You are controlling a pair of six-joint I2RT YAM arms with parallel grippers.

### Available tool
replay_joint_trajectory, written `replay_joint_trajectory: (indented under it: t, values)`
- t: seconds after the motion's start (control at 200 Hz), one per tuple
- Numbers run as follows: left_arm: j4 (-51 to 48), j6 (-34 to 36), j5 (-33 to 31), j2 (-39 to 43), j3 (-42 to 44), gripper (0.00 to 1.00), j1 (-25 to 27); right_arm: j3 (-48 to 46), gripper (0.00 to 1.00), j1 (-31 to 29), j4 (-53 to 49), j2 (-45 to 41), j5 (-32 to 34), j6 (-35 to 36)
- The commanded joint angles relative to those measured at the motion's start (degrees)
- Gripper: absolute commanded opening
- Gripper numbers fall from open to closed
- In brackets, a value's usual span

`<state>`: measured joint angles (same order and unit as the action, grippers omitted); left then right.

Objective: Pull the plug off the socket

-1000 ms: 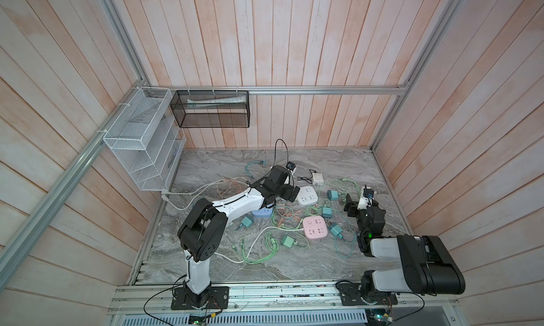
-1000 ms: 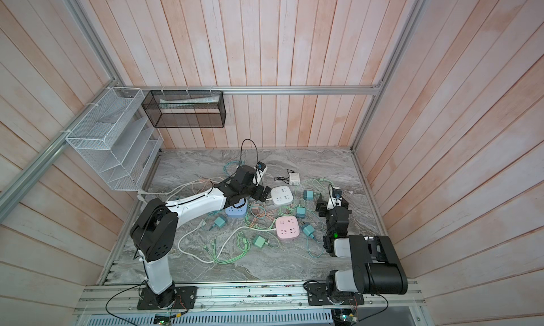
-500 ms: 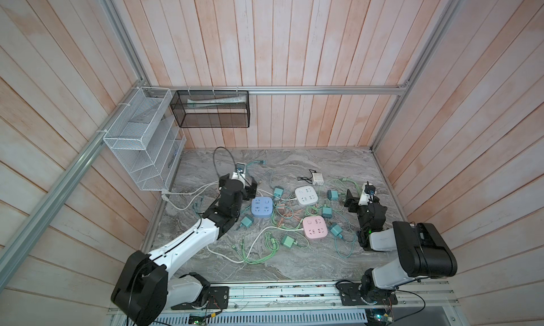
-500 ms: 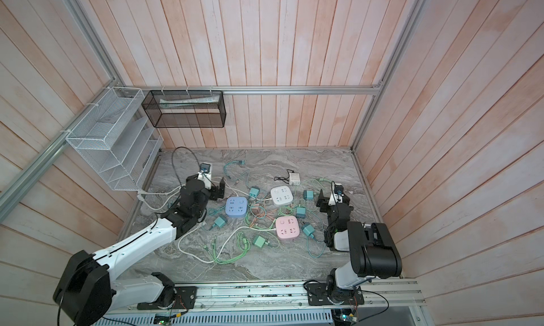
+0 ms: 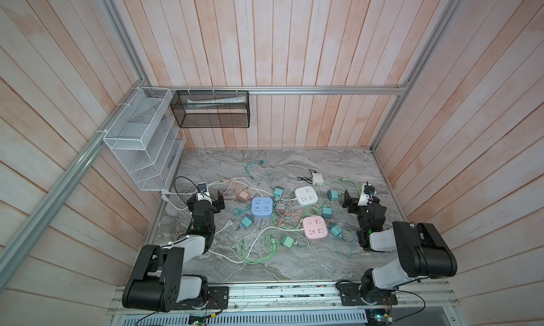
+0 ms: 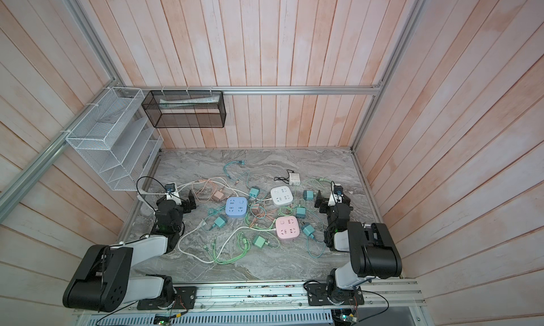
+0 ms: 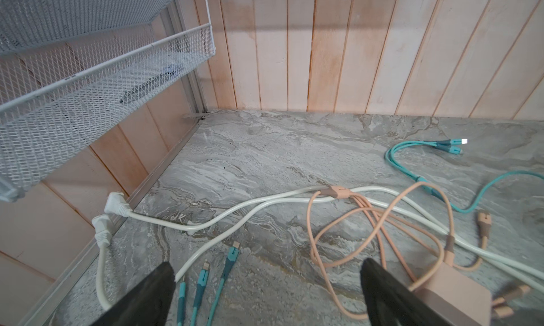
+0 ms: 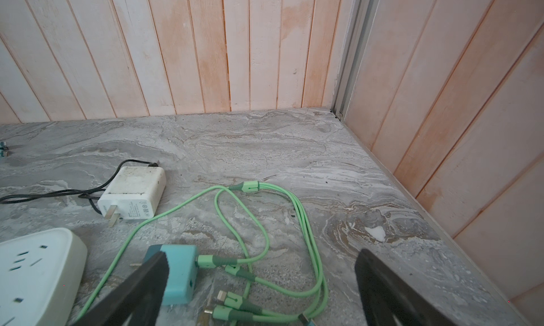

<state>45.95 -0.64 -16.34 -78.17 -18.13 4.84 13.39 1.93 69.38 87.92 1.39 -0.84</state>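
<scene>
Grey-veined marble surface (image 5: pixel 294 268); blue socket cube (image 5: pixel 261 209), white socket cube (image 5: pixel 306 195), pink socket cube (image 5: pixel 315 226); teal charger plug (image 5: pixel 246 221); mint-green cable (image 5: pixel 259 258); peach cable (image 7: pixel 368 221); whitewashed pinkish plank walls (image 5: pixel 265 45).

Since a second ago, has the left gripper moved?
Yes. The left gripper has pulled back leftward from beside the white socket block, toward the white wire rack.

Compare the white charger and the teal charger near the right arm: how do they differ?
The white charger looks smudged; the teal charger looks clean. A thin black cable leaves the white charger, a light green cable the teal charger. The white charger shows fully; the teal charger is partly hidden behind one of the right fingers. Both lie loose on the marble top, prongs bare, in no socket.
</scene>
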Motion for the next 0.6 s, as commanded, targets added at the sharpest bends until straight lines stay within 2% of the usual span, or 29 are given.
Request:
replay_joint_trajectory:
  t: [0.0, 0.135, 0.235, 0.295, 0.355, 0.43, 0.595]
  values:
    - [9.8, 0.0, 5.1, -1.9, 1.1, 1.0, -1.8, 0.7, 0.98, 0.1, -0.4, -0.6, -0.5, -0.3]
    - [14.6, -1.0, 8.5, -5.8, 1.9, 1.0, -3.8, 0.8, 0.98, 0.2, -0.5, -0.6, -0.5, -0.3]
    - [24.4, -0.1, 10.2, -11.5, 3.8, 1.0, -4.0, 0.8, 0.98, 0.2, -0.5, -0.6, -0.6, -0.2]
    - [17.6, -0.4, 11.6, -9.2, 2.5, 1.0, -4.2, 0.8, 0.98, 0.2, -0.5, -0.7, -0.6, -0.2]
    - [20.3, 0.1, 12.9, -10.7, 2.4, 1.0, -4.4, 0.8, 0.98, 0.2, -0.6, -0.7, -0.5, -0.2]
    - [16.2, 0.0, 14.0, -9.8, 1.3, 1.0, -4.8, 0.8, 0.98, 0.2, -0.5, -0.6, -0.6, -0.2]
    - [16.2, -0.6, 15.5, -10.1, 0.9, 1.0, -5.7, 0.8, 0.98, 0.3, -0.6, -0.6, -0.5, -0.3]
